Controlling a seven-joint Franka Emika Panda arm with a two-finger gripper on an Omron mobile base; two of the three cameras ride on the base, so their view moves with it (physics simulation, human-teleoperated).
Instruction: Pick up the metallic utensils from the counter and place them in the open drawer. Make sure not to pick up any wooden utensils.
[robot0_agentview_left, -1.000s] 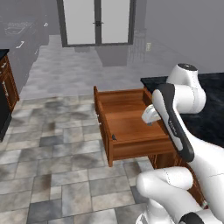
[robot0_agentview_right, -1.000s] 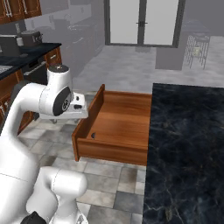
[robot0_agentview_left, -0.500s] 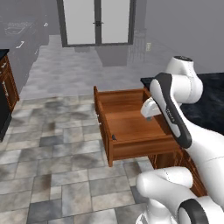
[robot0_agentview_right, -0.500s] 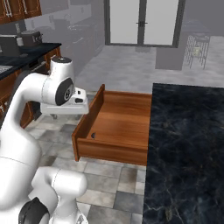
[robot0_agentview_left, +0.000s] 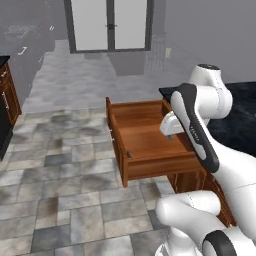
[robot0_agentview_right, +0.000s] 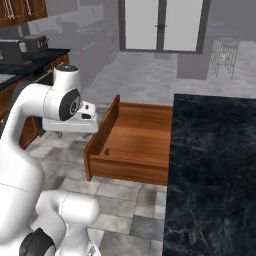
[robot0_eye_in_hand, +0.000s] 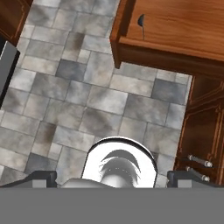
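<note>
The gripper (robot0_eye_in_hand: 111, 177) stands wide open and holds nothing, its finger tips (robot0_eye_in_hand: 41, 177) far apart over the grey tiled floor (robot0_eye_in_hand: 65, 100). Ahead of it and to one side lies the open drawer (robot0_eye_in_hand: 175, 26), pulled out from the counter (robot0_agentview_right: 215, 160). A small dark piece, perhaps a spoon (robot0_eye_in_hand: 141, 21), rests inside near the drawer's corner. Nothing stands between hand and drawer.
</note>
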